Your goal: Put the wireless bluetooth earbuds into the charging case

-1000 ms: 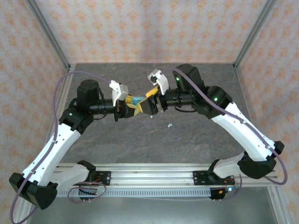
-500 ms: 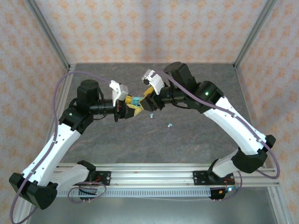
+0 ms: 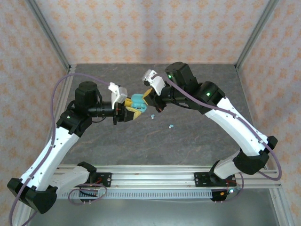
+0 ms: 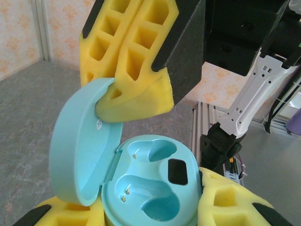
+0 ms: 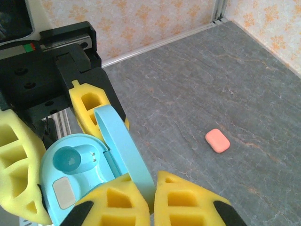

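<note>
Left wrist view: teal charging case [image 4: 150, 188], lid [image 4: 80, 150] open, gripped by left jaws. Right jaws clenched together, tips touching lid. Small pink object [image 5: 217, 140] on tabletop [image 5: 211, 75].

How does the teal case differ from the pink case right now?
The teal case is open, lid up; the pink case looks closed. The teal case sits gripped in the left hand, above the table; the pink case lies free on the table. Both are rounded and smooth.

No legible text, label or number anywhere.
</note>
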Available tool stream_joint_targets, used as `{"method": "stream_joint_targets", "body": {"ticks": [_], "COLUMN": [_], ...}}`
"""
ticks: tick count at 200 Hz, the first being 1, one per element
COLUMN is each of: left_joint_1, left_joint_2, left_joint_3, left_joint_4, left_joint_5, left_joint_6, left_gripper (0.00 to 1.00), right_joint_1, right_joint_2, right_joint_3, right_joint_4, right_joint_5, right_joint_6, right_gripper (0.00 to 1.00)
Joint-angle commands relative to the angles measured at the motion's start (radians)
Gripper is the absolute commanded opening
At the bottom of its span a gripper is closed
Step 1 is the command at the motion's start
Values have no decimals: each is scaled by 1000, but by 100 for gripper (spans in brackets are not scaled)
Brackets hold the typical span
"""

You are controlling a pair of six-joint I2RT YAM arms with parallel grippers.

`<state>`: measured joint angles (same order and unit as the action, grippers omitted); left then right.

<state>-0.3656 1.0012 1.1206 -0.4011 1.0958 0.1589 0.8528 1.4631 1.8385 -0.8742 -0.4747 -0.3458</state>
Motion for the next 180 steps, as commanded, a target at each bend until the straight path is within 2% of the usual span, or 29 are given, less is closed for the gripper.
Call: {"method": "stream_joint_targets", "body": {"ticks": [1, 55, 63, 138, 180], "left_joint_1": [8, 7, 7, 7, 7], "left_joint_2": [-7, -55, -64, -66, -46], "left_joint_3": [24, -2, -8, -7, -10], "left_joint_4": [-6, 17, 24, 21, 55], "left_joint_5": [-26, -87, -92, -39, -46], "left_joint_6": [20, -9, -16, -54, -77], "left_gripper": [28, 69, 72, 74, 71], "right_joint_1": [28, 97, 97, 100, 100], "right_joint_2": [-20, -58, -65, -73, -66], "right_joint_3": [27, -13, -23, -27, -23], "right_joint_4": [71, 104, 112, 65, 45], "right_joint_5": [-25, 122, 127, 201, 234], "right_joint_6": [-12, -106, -110, -155, -162], "right_gripper": [0, 0, 0, 0, 0]}}
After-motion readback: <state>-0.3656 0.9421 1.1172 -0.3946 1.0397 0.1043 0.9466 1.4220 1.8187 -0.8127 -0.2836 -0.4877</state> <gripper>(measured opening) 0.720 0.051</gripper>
